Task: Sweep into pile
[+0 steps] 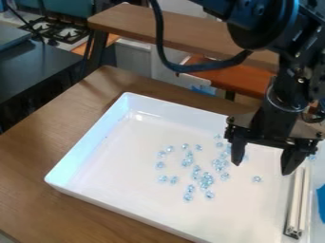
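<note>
Gripper (262,168) spread, empty, above walled tray (86,146), walling likely to contain scattered beads (206,181); pale bars (295,201) at side, perhaps for sweeping

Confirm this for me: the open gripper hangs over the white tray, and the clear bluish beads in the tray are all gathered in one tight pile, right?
Not quite: the camera view shows the beads scattered in loose clumps and singles, not in one pile. The open gripper does hang over the white tray.
</note>
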Robot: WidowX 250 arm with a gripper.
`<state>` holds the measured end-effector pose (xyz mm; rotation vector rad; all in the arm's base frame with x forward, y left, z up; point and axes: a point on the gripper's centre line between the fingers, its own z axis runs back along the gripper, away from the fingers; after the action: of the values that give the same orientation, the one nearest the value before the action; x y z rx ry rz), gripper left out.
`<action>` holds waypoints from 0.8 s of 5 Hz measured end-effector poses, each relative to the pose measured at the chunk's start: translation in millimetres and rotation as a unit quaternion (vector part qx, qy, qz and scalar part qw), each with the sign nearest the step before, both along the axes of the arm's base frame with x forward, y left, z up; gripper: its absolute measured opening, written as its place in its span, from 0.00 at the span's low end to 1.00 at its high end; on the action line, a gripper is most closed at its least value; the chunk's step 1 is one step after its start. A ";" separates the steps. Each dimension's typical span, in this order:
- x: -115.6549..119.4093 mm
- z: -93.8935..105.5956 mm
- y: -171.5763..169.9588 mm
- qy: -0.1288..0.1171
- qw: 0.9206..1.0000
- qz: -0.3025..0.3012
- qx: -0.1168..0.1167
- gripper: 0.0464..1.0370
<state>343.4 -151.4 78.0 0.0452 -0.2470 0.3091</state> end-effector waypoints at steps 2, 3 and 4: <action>2.9 -48.5 -3.6 0.063 0.997 -0.034 -0.017 0.96; 19.0 -52.2 -6.6 0.050 0.997 -0.041 -0.034 0.96; 23.6 -55.2 -11.7 0.036 0.997 -0.049 -0.042 0.96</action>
<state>366.9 -163.1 22.8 -0.0396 -0.1643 0.2194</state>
